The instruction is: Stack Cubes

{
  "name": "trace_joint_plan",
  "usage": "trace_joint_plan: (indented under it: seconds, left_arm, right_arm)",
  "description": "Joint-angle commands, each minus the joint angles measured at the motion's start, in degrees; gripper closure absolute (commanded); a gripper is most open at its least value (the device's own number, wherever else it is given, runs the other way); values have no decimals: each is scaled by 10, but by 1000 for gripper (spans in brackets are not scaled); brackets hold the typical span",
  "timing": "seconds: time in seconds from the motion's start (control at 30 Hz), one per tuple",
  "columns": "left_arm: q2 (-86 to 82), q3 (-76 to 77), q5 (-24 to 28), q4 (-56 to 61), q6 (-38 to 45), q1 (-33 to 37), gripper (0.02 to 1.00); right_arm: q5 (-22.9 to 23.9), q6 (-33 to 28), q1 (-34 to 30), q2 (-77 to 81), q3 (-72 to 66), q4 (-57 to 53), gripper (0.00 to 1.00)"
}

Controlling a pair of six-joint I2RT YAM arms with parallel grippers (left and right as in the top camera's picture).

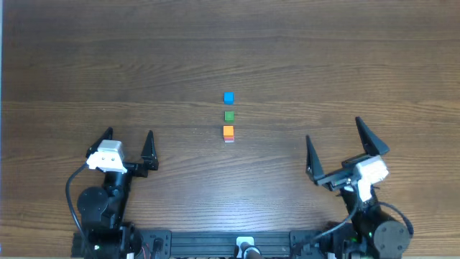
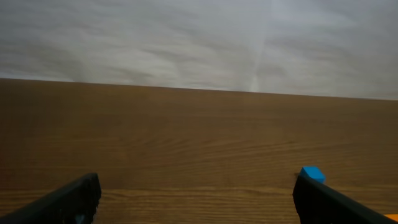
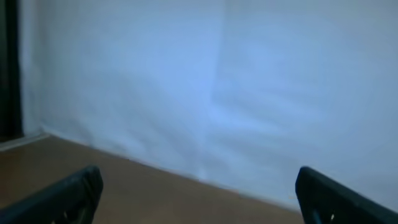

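Observation:
Three small cubes lie in a short line at the middle of the wooden table point(image 1: 230, 43): a blue cube point(image 1: 228, 98) farthest from the arms, a green cube point(image 1: 228, 116) in front of it, and an orange cube point(image 1: 228, 132) nearest, which sits on top of a pale reddish cube whose edge peeks out below it. My left gripper point(image 1: 129, 139) stands open at the lower left, well apart from the cubes. My right gripper point(image 1: 333, 141) stands open at the lower right, also apart from them. In the left wrist view the blue cube point(image 2: 313, 173) peeks out just beyond one finger point(image 2: 329, 202).
The dark wooden table point(image 2: 186, 137) stretches bare around the cubes. A pale wall point(image 3: 217, 81) rises behind the table's far edge. Both arm bases stand along the near edge.

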Motion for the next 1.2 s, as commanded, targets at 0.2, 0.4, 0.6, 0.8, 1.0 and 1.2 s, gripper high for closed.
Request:
trace_joint_plan:
  seconds: [0.2,0.4,0.6,0.8,1.0,1.2]
  left_arm:
    - [-4,-5,-1,0,8,3,18]
    - [-4,-5,-1,0,8,3,20]
    - [-4,-5,-1,0,8,3,18]
    - [-4,-5,-1,0,8,3,18]
    - [-4,-5,-1,0,8,3,20]
    - [-4,-5,-1,0,8,3,18]
  right_arm:
    - [-14,14,-3,90,64,36,7]
    - [-38,14,0,262,180,25,9]
    - [-20,14,52,437,290,6,7]
    - [59,14,157,601,419,-113,9]
    - [76,8,244,720,525,-168,9]
    - [82,14,296,811,598,-200,9]
